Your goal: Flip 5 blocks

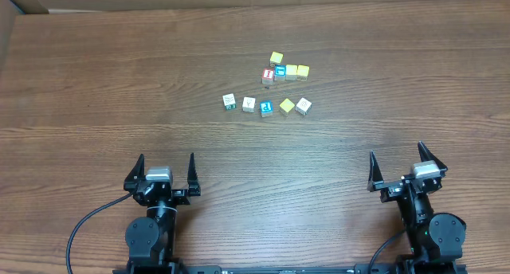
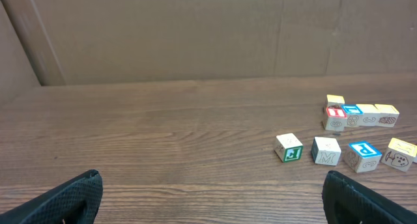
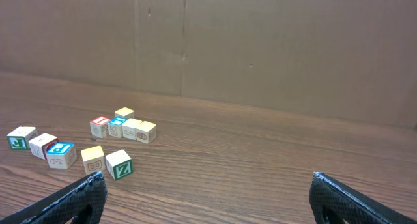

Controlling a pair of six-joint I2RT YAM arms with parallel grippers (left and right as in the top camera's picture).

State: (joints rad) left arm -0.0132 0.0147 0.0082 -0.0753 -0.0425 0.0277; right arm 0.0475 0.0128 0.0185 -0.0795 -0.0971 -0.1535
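Note:
A front row of five small wooden blocks lies beyond both arms: a white-topped one [image 1: 229, 102], a white one [image 1: 249, 105], a blue-topped one [image 1: 266, 108], a yellow-topped one [image 1: 287, 106] and a white one [image 1: 304, 106]. The left wrist view shows that row at the right, from the green-lettered block [image 2: 289, 147] past the blue P block [image 2: 363, 155] to a sliver of the last one at the edge. In the right wrist view it runs from the J block [image 3: 21, 137] to the Z block [image 3: 118, 163]. My left gripper [image 1: 166, 161] [image 2: 212, 204] and right gripper [image 1: 396, 154] [image 3: 208, 201] stand open and empty near the table's front edge, well short of the blocks.
Behind the row sits a second cluster: a red-topped cube [image 1: 268, 75], a blue-topped one [image 1: 280, 72], two pale yellow ones [image 1: 297, 70] and a yellow one [image 1: 276, 58] farther back. A brown cardboard wall [image 3: 260, 42] closes the table's far side.

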